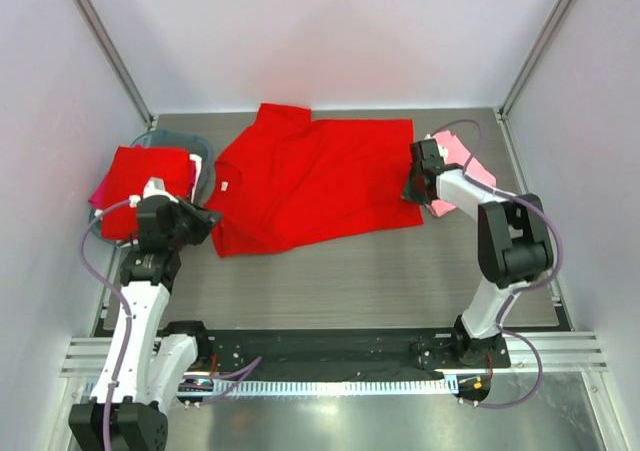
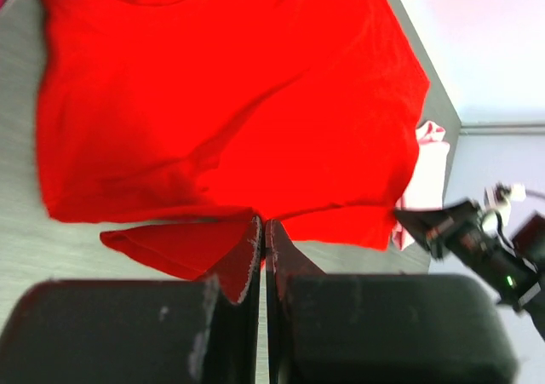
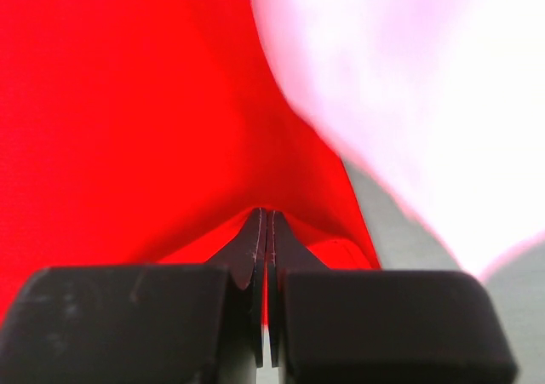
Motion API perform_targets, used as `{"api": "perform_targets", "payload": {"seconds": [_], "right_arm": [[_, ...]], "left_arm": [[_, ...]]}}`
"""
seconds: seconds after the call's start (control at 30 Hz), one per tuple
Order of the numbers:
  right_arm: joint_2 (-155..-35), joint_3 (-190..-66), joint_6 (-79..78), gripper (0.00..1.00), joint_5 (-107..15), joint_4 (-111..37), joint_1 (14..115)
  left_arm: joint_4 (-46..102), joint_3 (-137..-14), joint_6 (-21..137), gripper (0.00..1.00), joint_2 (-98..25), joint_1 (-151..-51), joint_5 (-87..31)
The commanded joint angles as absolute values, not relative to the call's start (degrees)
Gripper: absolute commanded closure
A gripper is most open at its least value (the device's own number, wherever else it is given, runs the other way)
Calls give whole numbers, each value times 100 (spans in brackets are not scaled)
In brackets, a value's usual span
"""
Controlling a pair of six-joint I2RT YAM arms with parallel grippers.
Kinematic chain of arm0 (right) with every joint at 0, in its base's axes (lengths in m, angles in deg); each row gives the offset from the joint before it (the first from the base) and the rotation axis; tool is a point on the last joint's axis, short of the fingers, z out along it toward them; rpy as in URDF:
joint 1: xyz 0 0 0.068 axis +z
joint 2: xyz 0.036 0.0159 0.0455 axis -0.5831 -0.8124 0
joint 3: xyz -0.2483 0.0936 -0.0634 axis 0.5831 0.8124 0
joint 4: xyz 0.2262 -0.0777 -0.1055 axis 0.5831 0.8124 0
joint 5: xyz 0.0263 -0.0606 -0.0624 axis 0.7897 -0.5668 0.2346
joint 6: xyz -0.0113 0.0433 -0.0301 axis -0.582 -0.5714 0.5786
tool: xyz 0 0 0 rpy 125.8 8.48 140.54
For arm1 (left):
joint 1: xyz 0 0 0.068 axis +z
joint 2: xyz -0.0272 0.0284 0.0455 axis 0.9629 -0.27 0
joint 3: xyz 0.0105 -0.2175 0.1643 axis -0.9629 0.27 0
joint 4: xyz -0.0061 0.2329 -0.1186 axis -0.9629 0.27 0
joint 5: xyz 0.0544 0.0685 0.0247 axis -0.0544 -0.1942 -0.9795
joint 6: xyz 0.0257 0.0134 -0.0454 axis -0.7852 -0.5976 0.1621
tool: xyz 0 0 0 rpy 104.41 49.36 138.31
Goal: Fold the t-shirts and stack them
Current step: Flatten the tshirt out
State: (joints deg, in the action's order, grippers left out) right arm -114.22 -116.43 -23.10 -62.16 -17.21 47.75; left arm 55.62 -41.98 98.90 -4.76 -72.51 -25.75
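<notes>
A bright red t-shirt (image 1: 310,181) lies spread across the middle of the table, its neck toward the left. My left gripper (image 1: 207,221) is shut on its near-left edge; in the left wrist view the jaws (image 2: 262,224) meet on the red cloth (image 2: 230,103), with a folded flap beside them. My right gripper (image 1: 414,185) is shut on the shirt's right edge; its wrist view shows the jaws (image 3: 266,215) pinching red fabric (image 3: 128,120). A light pink t-shirt (image 1: 468,163) lies at the right, partly under the right arm, and shows as the pale mass (image 3: 400,86).
A teal basin (image 1: 206,157) at the far left holds another red t-shirt (image 1: 138,176). White walls stand close on the left, back and right. Bare grey tabletop (image 1: 350,271) lies between the shirt and the arm bases. The left wrist view also shows the right gripper (image 2: 430,224).
</notes>
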Motion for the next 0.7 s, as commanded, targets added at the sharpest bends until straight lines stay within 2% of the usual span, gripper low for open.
{"api": "perform_targets", "payload": {"seconds": [0.0,0.27,0.5,0.67], "right_arm": [[-11995,-12407,-2437,99,-6157,-1904,4631],[-13262,-13587,-2603,99,-5963,-1772,4324],[-13368,-13527,-2867,99,-6059,-1685,3437],[-13070,-13228,-2605,99,-5657,-1737,3049]], "left_arm": [[4890,-4549,9945,100,-833,-7407,-2410],[4301,-4645,10138,100,-1510,-8584,-3146],[3870,-4962,10410,100,-2354,-9779,-3597],[3746,-5120,10394,100,-2697,-9895,-3788]]}}
